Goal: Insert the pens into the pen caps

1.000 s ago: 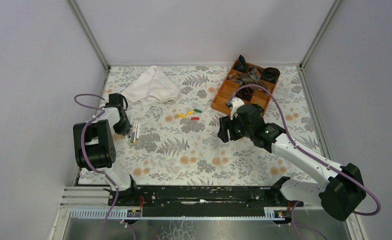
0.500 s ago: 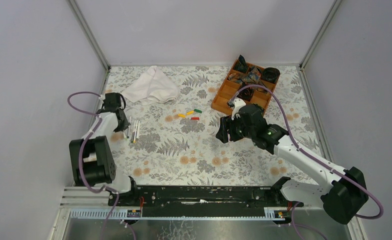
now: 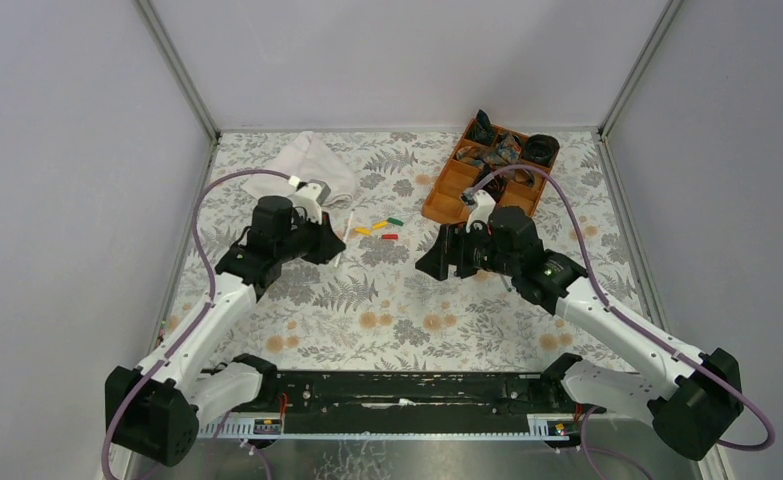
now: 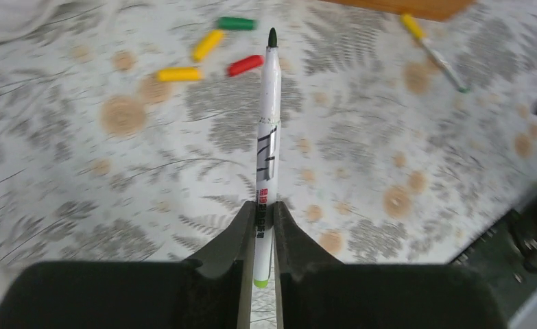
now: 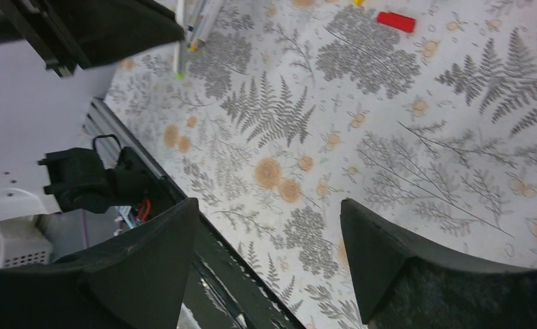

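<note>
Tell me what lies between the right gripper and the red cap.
Only bare patterned tabletop from right gripper to red cap; the right wrist view shows it.

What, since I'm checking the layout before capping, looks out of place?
One pen lies alone near the orange tray, well away from the four loose caps. The white cloth is crumpled at the far left.

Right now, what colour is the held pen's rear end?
Lime green; the pen shows best in left wrist view.

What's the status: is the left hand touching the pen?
Touching. The left wrist view shows the left hand closed on the pen, pressing against both sides of its barrel.
</note>
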`<state>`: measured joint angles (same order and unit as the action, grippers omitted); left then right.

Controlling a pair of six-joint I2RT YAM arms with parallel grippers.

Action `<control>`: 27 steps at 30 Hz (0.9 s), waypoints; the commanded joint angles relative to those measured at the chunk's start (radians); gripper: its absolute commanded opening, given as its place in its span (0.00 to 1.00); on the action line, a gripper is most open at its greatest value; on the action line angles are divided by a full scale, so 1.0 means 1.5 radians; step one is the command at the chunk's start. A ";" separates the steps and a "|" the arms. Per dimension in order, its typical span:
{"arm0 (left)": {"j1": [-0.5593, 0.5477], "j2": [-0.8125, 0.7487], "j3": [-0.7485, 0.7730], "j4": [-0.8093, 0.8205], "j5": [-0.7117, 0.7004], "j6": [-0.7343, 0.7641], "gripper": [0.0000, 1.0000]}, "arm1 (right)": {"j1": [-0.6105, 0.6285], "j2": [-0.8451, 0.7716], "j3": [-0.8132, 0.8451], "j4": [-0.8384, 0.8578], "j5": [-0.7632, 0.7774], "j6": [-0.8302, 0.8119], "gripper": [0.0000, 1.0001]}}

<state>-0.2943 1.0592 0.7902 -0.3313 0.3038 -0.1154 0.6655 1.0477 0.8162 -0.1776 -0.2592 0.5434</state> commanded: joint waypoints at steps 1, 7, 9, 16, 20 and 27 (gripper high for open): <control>-0.042 -0.018 -0.009 0.071 0.204 0.019 0.00 | -0.003 0.017 0.002 0.133 -0.079 0.066 0.82; -0.089 -0.015 -0.003 0.082 0.294 0.018 0.00 | -0.002 0.065 0.018 0.211 -0.117 0.107 0.86; -0.096 -0.018 -0.007 0.093 0.313 0.012 0.00 | -0.002 0.087 0.027 0.220 -0.132 0.115 0.84; -0.120 -0.016 -0.006 0.096 0.322 0.010 0.00 | -0.002 0.125 0.038 0.289 -0.182 0.148 0.72; -0.131 -0.015 -0.006 0.096 0.325 0.010 0.00 | -0.002 0.136 0.031 0.337 -0.201 0.177 0.71; -0.141 -0.019 -0.008 0.096 0.326 0.012 0.00 | -0.002 0.167 0.032 0.367 -0.221 0.196 0.44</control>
<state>-0.4953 1.0424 0.7849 -0.2413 0.7647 -0.1024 0.6655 1.2766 0.8219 0.2840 -0.5423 0.8036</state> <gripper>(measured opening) 0.089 0.521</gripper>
